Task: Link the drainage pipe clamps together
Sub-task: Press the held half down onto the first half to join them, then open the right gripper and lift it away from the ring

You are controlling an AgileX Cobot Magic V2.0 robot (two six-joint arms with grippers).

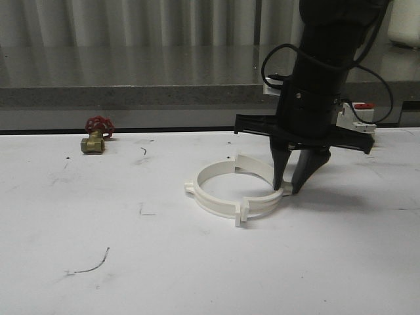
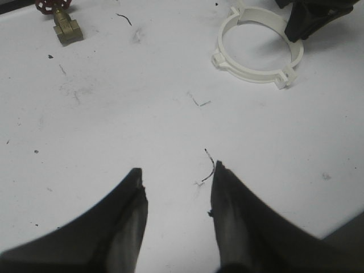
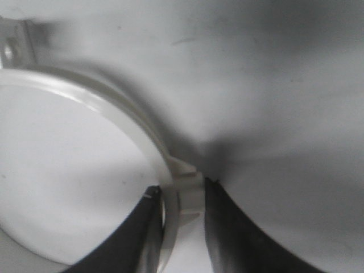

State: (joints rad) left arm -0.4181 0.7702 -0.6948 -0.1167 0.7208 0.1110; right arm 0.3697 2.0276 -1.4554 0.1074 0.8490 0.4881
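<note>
The white table (image 1: pixel 79 216) carries everything. The drainage pipe clamps (image 1: pixel 226 197) lie right of its centre, set together as a ring. The right gripper (image 1: pixel 293 189) stands at the ring's right side — fingers closed on the band. The left gripper (image 2: pixel 177 187) hovers parted, holding nothing. A red-handled brass valve (image 1: pixel 96 136) sits far left.

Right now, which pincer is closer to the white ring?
Right. The right pincer straddles the ring at its wall. The left pincer hangs open over bare table, well away from the ring.
</note>
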